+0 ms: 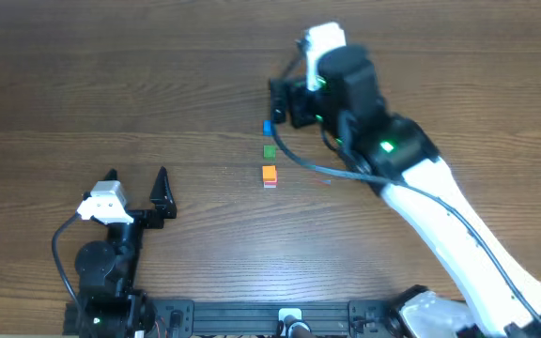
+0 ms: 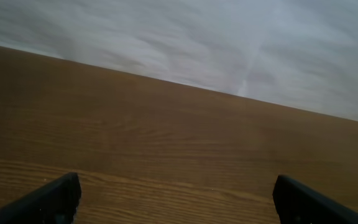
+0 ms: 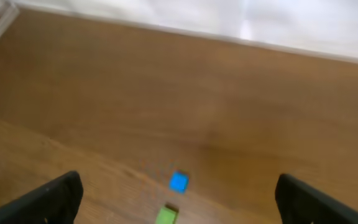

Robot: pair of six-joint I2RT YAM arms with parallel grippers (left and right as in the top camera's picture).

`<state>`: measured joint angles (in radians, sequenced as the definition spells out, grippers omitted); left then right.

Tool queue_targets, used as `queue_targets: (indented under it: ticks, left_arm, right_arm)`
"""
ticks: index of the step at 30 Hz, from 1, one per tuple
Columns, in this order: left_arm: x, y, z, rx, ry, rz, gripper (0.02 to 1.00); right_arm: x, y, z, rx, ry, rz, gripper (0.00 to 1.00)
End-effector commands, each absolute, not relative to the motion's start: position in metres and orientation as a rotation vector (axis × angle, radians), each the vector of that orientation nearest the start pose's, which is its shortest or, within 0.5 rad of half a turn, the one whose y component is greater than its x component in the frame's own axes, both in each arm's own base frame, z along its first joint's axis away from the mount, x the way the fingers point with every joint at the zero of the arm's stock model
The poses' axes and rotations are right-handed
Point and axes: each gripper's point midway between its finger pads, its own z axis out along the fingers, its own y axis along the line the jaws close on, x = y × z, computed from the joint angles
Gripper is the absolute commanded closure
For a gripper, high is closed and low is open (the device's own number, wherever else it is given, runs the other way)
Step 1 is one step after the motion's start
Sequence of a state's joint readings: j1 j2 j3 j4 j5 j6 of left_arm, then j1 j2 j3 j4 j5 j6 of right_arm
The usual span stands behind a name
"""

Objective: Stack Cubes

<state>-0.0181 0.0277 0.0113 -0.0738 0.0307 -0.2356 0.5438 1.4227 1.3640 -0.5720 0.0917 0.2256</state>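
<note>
R tool (image 1: 277,101) spread, hovers nr blue cube (image 3: 178,182) | L tool (image 1: 136,178) spread | green cube (image 3: 165,216), orange cube (image 1: 270,173) small, in row

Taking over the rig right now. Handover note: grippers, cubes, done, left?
Left gripper: open, empty, low near its base, well away from the cubes.
Right gripper: open, empty, raised above the table near the blue cube.
Cubes: blue cube, green cube and orange cube lie in a line, apart. A pinkish sliver shows at the orange cube's near edge; cannot tell if it is a cube underneath.
Done: nothing clearly stacked; blue and green lie single.
Left: pick up and stack blue and green, probably with the right arm.
</note>
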Motion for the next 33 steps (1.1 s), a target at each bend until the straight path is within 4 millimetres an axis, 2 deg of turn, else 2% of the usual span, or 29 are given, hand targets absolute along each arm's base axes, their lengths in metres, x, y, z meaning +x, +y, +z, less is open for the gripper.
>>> queue_targets:
  ticks: [1, 8, 18, 33]
  left_arm:
    - [0.246, -0.011, 0.154, -0.161, 1.655, -0.233, 0.02]
    - [0.246, -0.011, 0.157, -0.159, 1.64, -0.234, 0.02]
    - [0.246, -0.011, 0.157, -0.159, 1.64, -0.234, 0.02]
    - [0.246, -0.011, 0.157, -0.159, 1.641, -0.234, 0.018]
  right_arm:
    - [0.386, 0.223, 0.264, -0.186, 2.281, 0.315, 0.007]
    - [0.386, 0.23, 0.196, -0.049, 2.517, 0.284, 0.007]
    - [0.376, 0.251, 0.106, 0.0, 2.777, 0.317, 0.009]
    - [0.338, 0.258, 0.039, 0.108, 2.998, 0.18, 0.007]
